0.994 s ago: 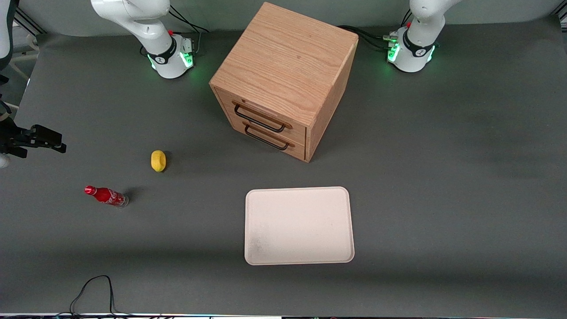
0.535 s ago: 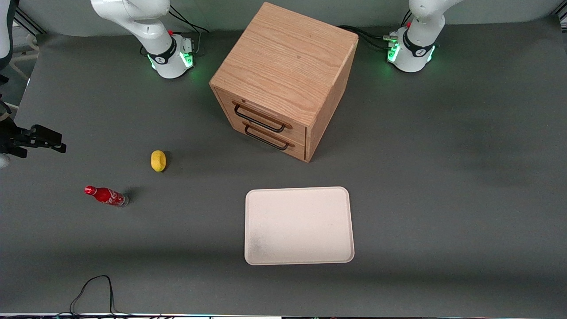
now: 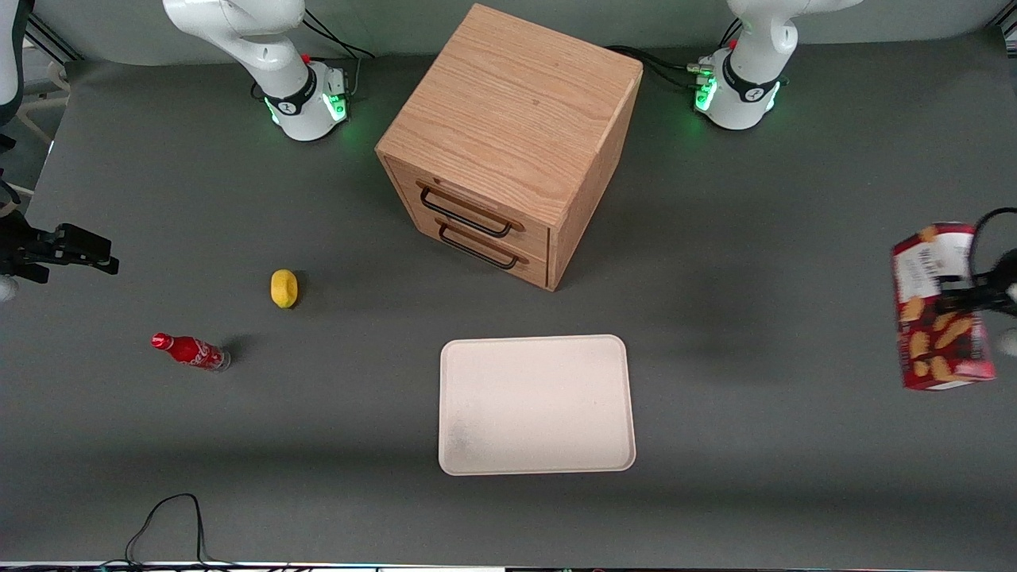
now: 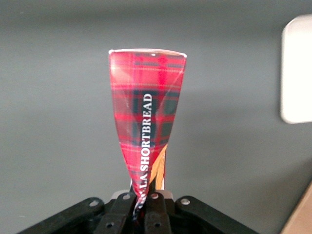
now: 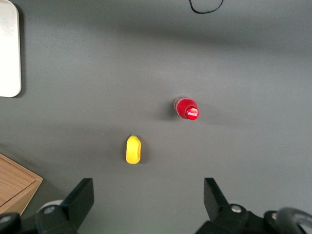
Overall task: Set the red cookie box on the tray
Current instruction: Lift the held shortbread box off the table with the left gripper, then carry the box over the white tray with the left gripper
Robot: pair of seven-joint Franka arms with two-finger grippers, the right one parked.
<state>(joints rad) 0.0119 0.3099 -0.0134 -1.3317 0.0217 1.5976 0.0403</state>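
The red cookie box (image 3: 941, 306) hangs in the air at the working arm's end of the table, upright, its face with cookie pictures and a white label toward the front camera. My left gripper (image 3: 968, 297) is shut on it; the dark fingers cross the box's middle. In the left wrist view the tartan box (image 4: 146, 112) sticks out from between the closed fingers of the gripper (image 4: 142, 201). The cream-white tray (image 3: 536, 405) lies flat on the grey table in front of the cabinet, well apart from the box, and nothing lies on it. An edge of the tray (image 4: 298, 68) shows in the wrist view.
A wooden two-drawer cabinet (image 3: 508, 143) stands at mid-table, farther from the front camera than the tray. A yellow lemon-like object (image 3: 284, 287) and a small red soda bottle (image 3: 191, 351) sit toward the parked arm's end. A black cable (image 3: 167, 520) loops at the table's near edge.
The cookie box and the gripper holding it have come into the front view from the working arm's end; neither showed in the earlier frames. Everything on the table has stayed put.
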